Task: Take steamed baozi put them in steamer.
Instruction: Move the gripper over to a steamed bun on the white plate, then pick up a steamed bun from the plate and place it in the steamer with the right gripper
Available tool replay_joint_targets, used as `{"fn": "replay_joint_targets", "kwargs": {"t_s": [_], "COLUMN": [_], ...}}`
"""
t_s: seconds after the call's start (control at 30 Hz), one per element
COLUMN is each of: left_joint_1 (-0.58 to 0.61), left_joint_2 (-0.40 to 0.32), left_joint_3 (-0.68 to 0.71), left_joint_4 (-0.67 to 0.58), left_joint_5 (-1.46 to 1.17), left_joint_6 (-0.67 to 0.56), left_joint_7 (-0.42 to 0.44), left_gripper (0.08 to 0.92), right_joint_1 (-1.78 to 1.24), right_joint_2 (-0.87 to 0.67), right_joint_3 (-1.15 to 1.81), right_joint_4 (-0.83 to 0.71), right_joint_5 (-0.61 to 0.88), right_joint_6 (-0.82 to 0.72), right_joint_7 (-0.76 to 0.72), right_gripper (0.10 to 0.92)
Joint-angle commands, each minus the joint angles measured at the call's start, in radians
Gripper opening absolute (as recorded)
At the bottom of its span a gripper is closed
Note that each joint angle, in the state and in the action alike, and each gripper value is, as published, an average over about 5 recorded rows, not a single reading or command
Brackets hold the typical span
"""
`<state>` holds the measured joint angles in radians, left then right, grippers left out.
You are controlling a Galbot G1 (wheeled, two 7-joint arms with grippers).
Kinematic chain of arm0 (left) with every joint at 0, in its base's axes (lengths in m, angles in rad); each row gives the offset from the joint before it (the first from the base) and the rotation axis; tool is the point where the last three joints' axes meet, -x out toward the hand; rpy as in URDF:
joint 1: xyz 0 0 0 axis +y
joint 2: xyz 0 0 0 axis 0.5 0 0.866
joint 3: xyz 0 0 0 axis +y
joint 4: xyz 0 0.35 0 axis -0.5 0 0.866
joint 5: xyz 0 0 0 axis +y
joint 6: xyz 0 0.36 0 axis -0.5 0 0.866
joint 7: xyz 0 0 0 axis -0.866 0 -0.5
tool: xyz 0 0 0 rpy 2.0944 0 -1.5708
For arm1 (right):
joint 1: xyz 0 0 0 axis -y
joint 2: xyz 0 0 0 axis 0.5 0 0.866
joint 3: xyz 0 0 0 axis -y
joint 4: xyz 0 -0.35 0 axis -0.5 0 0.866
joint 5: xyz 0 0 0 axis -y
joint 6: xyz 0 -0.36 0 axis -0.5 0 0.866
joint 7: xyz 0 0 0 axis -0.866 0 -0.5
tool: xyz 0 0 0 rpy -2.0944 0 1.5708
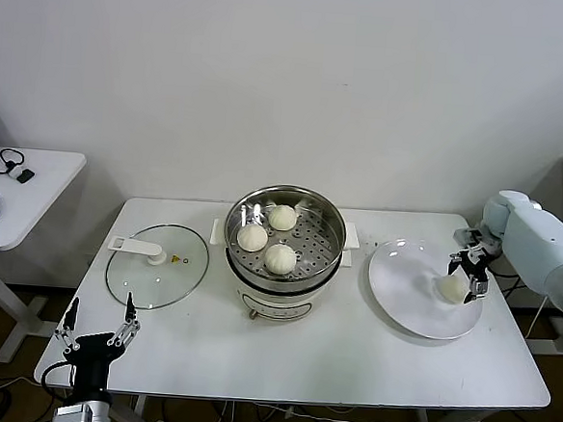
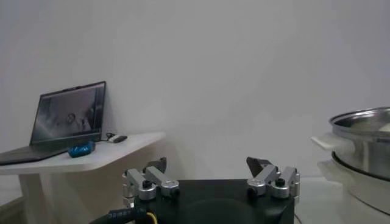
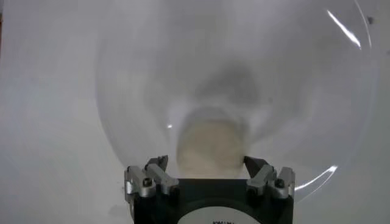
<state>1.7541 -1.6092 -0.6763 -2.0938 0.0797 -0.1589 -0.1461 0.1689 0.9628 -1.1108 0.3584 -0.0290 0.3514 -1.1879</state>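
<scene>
The right arm runs off the right edge of the head view, so only its white forearm and the right claw [image 1: 467, 273] show. That claw hangs over the right side of the white plate [image 1: 406, 302], its fingers spread wide on either side of the last bun [image 1: 450, 288]. In the right wrist view the bun [image 3: 209, 148] sits between the two fingertips [image 3: 157, 163], partly hidden behind the claw's black body; whether the tips touch the dough is hard to make out, and the bun lies on the plate, not lifted. The plate's rim [image 3: 353, 115] is cut off at the edges of that view.

The other three buns [image 1: 280, 258] lie in the steel steamer [image 1: 330, 232] at the middle of the surface [image 1: 348, 361], near its back edge. The steamer's white base shows plainly below the basket. In the left wrist view only a slice of the steamer [image 2: 365, 131] shows.

The left claw [image 1: 97, 329] is parked off the front left corner of the surface, fingers open and empty.

A glass lid [image 1: 156, 275] lies flat on the surface's left side. The surface is white, against a plain white wall. A side table [image 1: 31, 198] to the left carries a laptop [image 2: 58, 122] and a few small items too small to name.
</scene>
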Motion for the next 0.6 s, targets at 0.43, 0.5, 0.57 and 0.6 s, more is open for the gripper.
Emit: {"fn": "replay_joint_targets", "kwargs": {"t_s": [0.43, 0.5, 0.57, 0.6], "left_joint_1": [0.004, 0.005, 0.005, 0.005], "left_joint_2": [-0.049, -0.049, -0.049, -0.049], "left_joint_3": [-0.002, -0.001, 0.000, 0.001], "left_joint_4": [-0.008, -0.010, -0.011, -0.011], "left_joint_5": [-0.003, -0.002, -0.003, -0.003], "left_joint_6": [-0.008, -0.007, -0.006, -0.005], "left_joint_7": [-0.004, -0.003, -0.003, -0.003], "left_gripper": [0.823, 0.823, 0.823, 0.823], "right_joint_1": [-0.011, 0.019, 0.077, 0.110], "right_joint_2": [0.004, -0.009, -0.032, -0.045], "right_joint_3": [0.077, 0.039, -0.047, -0.099], "right_joint_4": [-0.005, 0.026, 0.084, 0.116], "right_joint_5": [-0.084, -0.051, 0.022, 0.065], "right_joint_6": [0.037, 0.028, 0.005, -0.009], "right_joint_7": [0.004, -0.002, -0.012, -0.016], "right_gripper": [0.644, 0.633, 0.629, 0.628]}}
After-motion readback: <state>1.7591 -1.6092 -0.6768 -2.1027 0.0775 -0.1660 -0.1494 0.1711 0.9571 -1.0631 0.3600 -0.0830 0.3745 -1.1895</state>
